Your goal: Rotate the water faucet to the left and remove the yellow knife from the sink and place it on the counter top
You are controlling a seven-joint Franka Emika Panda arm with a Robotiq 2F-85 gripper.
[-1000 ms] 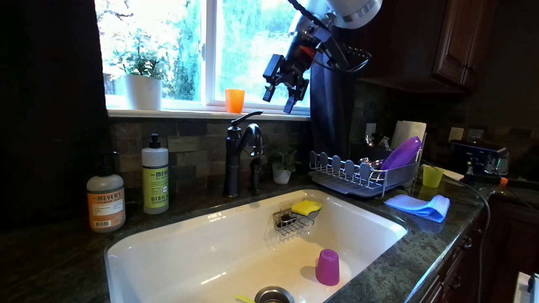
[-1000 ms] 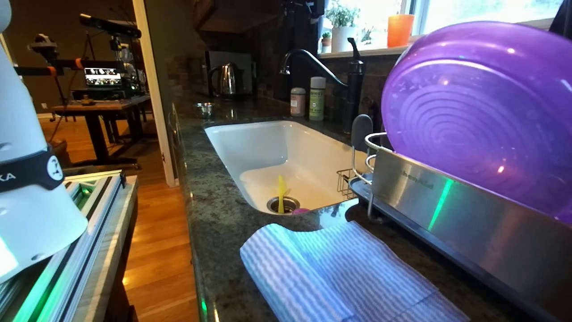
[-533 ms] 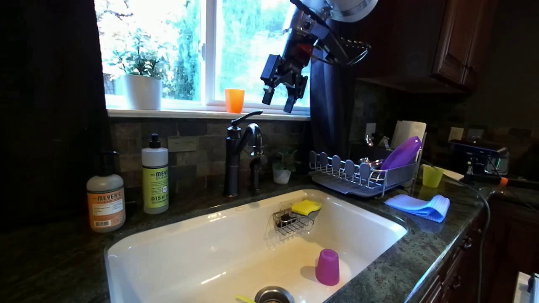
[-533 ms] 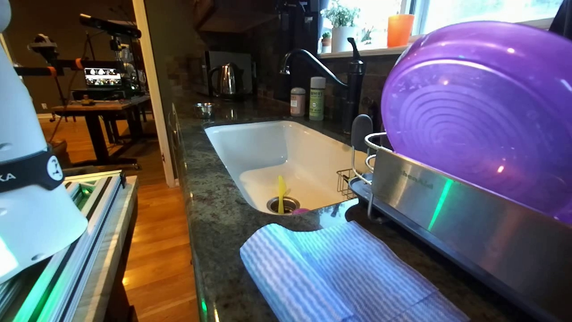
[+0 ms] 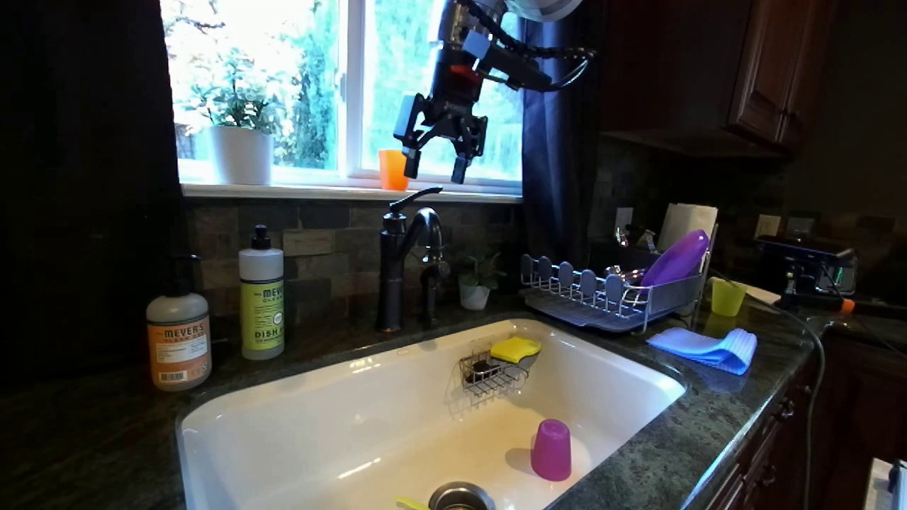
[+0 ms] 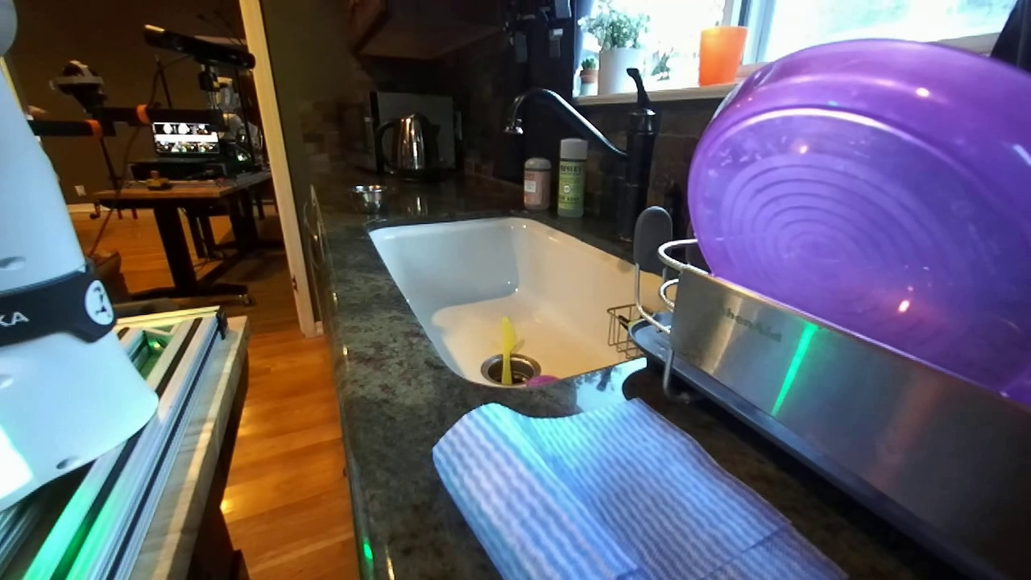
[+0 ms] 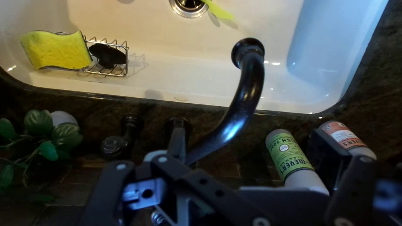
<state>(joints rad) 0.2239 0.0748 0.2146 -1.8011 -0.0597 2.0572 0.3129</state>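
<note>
In an exterior view: white sink (image 6: pixel 475 258) set into dark speckled countertop (image 6: pixel 370 322), with yellow knife (image 6: pixel 507 346) lying inside, one end over metal drain (image 6: pixel 526 369); purple bowl (image 6: pixel 838 217) propped on edge in dish rack (image 6: pixel 854 419); letters "KA" legible on black band (image 6: pixel 48 310) of robot arm (image 6: pixel 24 201), rack lettering too blurred to read.

In an exterior view: purple cup (image 5: pixel 551 450) upside down in the sink, near the drain; yellow sponge (image 5: pixel 516 349) on wire caddy (image 5: pixel 489 386) at back wall; orange cup (image 5: pixel 388 170) on windowsill (image 5: pixel 340 192); "MEYER'S" legible on orange-labelled bottle (image 5: pixel 178 347), "DISH" on green-labelled bottle (image 5: pixel 262 312); jaws spread well apart, tips near lever (image 5: pixel 417 198) of dark faucet (image 5: pixel 391 276).

In the wrist view: dark oval object (image 7: pixel 107 56) in the caddy beside the sponge; knife across drain rim; "MEYER'S" and "SOAP" legible on green label; jaws wide apart along lower edge, partly out of frame, contact with lever impossible to tell.
</note>
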